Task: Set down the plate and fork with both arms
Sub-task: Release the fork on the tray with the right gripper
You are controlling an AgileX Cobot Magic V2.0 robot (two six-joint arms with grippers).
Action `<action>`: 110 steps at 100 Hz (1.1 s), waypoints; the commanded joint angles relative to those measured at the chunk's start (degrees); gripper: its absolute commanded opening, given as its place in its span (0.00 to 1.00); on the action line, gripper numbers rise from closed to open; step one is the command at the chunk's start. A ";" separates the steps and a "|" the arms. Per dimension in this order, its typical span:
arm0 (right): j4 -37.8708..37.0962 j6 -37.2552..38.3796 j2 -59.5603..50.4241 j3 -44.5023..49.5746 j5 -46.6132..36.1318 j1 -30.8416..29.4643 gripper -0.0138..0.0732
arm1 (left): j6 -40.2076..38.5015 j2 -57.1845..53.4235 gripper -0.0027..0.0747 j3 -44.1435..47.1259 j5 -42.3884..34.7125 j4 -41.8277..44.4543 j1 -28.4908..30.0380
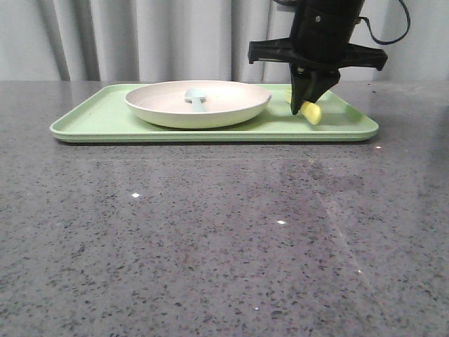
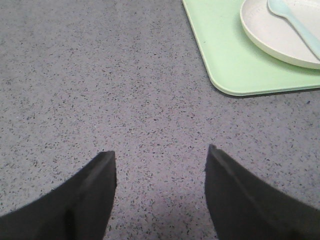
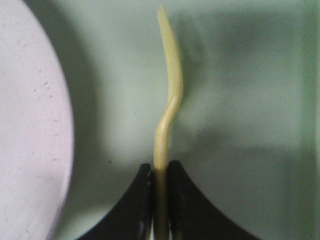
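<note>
The cream-white plate (image 1: 198, 103) sits on the light-green tray (image 1: 98, 118), with a pale blue spoon (image 1: 196, 98) lying in it. My right gripper (image 1: 311, 98) is over the tray's right end, shut on the yellow fork (image 1: 311, 111). In the right wrist view the fork (image 3: 169, 100) stands on edge between the fingers (image 3: 137, 200), tines pointing away, with the plate's rim (image 3: 30, 125) beside it. My left gripper (image 2: 160, 160) is open and empty over bare table, off the tray's corner (image 2: 225, 65). The plate (image 2: 280, 35) and spoon (image 2: 295, 22) show there too.
The grey speckled table (image 1: 210, 232) stretches in front of the tray. Grey curtains (image 1: 140, 35) hang behind the table. The left arm is out of the front view.
</note>
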 commanded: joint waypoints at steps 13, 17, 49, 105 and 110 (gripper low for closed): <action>-0.33 -0.52 -4.18 -1.24 -2.71 -0.43 0.03 | -0.19 0.01 0.53 -1.63 -4.15 -0.93 0.02; -0.33 -0.52 -4.18 -1.24 -2.76 -0.43 0.03 | -0.19 0.01 0.53 -1.63 -4.15 -0.93 0.02; -0.33 -0.52 -4.18 -1.09 -2.90 -0.43 0.03 | -0.19 0.01 0.53 -1.63 -4.15 -0.93 0.02; -0.33 -0.52 -4.18 3.32 -4.55 -0.43 0.27 | -0.19 0.01 0.53 -1.63 -4.15 -0.93 0.02; -0.33 -0.52 -4.18 3.32 -4.55 -0.43 0.28 | -0.19 0.01 0.53 -1.63 -4.15 -0.93 0.02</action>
